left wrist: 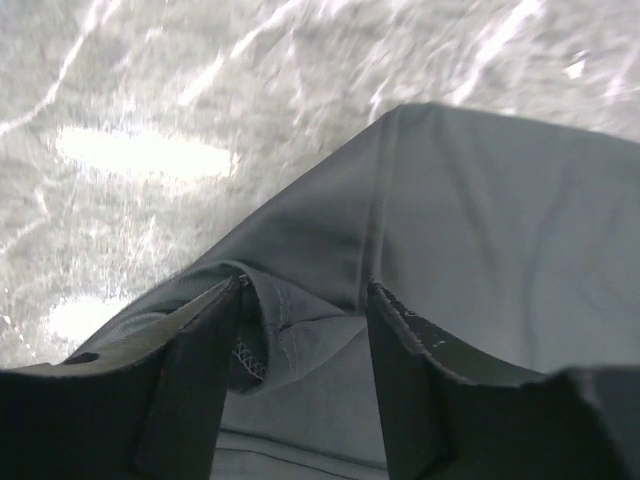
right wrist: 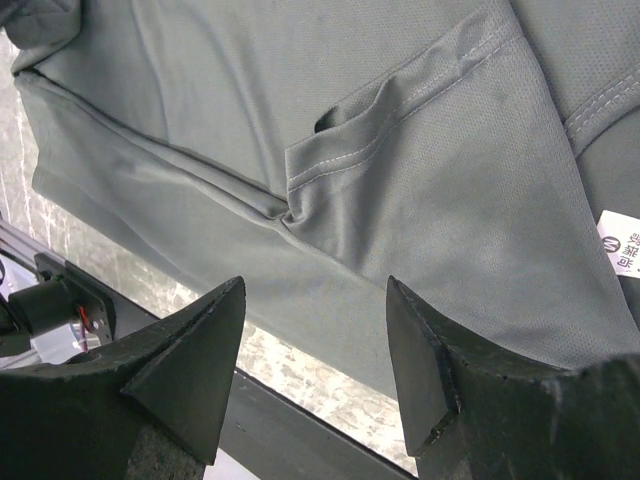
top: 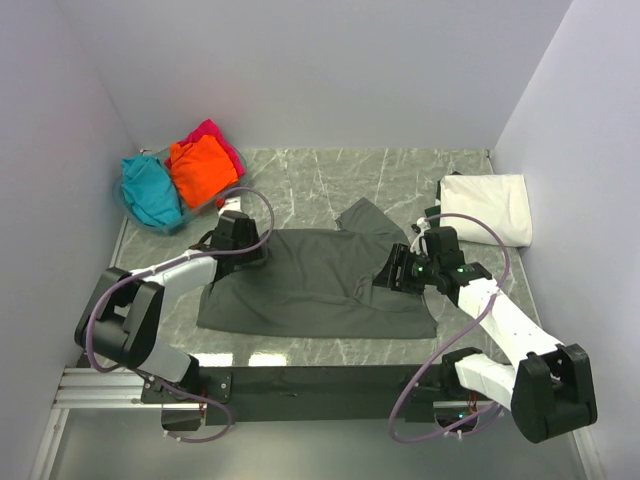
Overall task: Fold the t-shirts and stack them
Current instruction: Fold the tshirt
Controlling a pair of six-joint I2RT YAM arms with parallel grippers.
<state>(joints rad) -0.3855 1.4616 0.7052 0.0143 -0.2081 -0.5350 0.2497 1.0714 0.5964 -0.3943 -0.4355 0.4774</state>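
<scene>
Dark grey cloth lies bunched between the black fingers of the left gripper. These fingers stand apart and are not clamped on it; a stitched hem fold sits loose in the gap. The right gripper is also held apart, poised just above the dark grey short-sleeved t-shirt with nothing pinched. That shirt is spread over the middle of the grey marble-patterned table. One sleeve points away from the arms, and the small white neck label is seen near the right gripper.

Several risks are judged from here. If the left fingers are drawn away carelessly, the loose hem could be snagged and dragged, and the fold undone. If the right gripper is closed on one layer only, the shirt could be pulled askew. The shirt's near edge lies close to the black rail at the table's front, so cloth could be pushed over it.

Open room is found on the bare marble beyond the shirt. A folded white t-shirt is set at the far right, near the right wall and apart from the grey one. An orange t-shirt, a magenta t-shirt and a teal t-shirt are heaped at the far left, just beyond the left gripper. There, a wide swing could be hampered by the left wall.
</scene>
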